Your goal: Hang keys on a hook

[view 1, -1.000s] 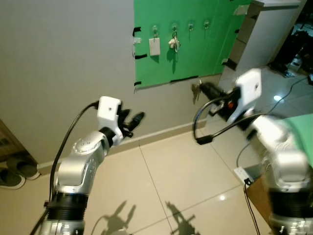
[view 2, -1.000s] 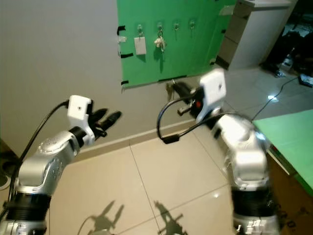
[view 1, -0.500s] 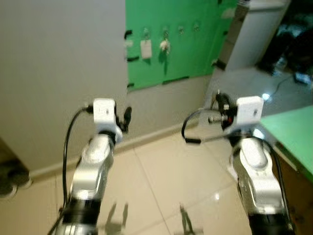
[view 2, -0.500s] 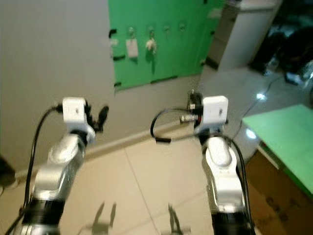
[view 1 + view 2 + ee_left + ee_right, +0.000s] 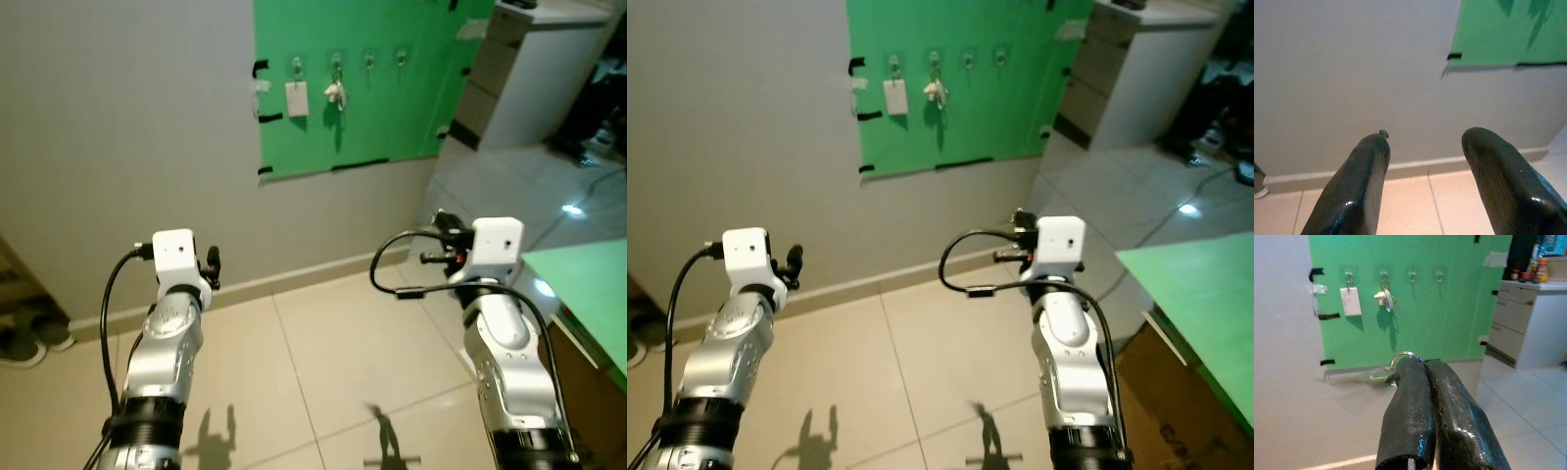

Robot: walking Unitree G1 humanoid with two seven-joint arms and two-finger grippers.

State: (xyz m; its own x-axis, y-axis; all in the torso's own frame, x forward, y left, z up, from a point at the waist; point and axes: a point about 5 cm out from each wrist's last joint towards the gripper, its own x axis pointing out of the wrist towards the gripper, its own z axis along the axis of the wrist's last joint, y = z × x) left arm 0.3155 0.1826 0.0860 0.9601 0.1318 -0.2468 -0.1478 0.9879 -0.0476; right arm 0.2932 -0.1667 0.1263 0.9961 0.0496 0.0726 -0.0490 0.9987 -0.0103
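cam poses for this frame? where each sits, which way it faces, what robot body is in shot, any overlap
Left and right eye views: on the head, looking forward and down at the green board, wall and tiled floor; both silver arms show, left gripper and right gripper.
Left wrist view: along the open fingers at grey wall and the board's lower corner.
Right wrist view: along the shut fingers pinching the keys, facing the hooks.
Shared: every view catches the green board.

no text, label, brand or number can be read anywhere. the white tag (image 5: pixel 1350 301) hanging on the green board (image 5: pixel 1449 308) looks blank, and the bottles (image 5: pixel 1540 268) on the white cabinet (image 5: pixel 1528 328) are too blurred to read.
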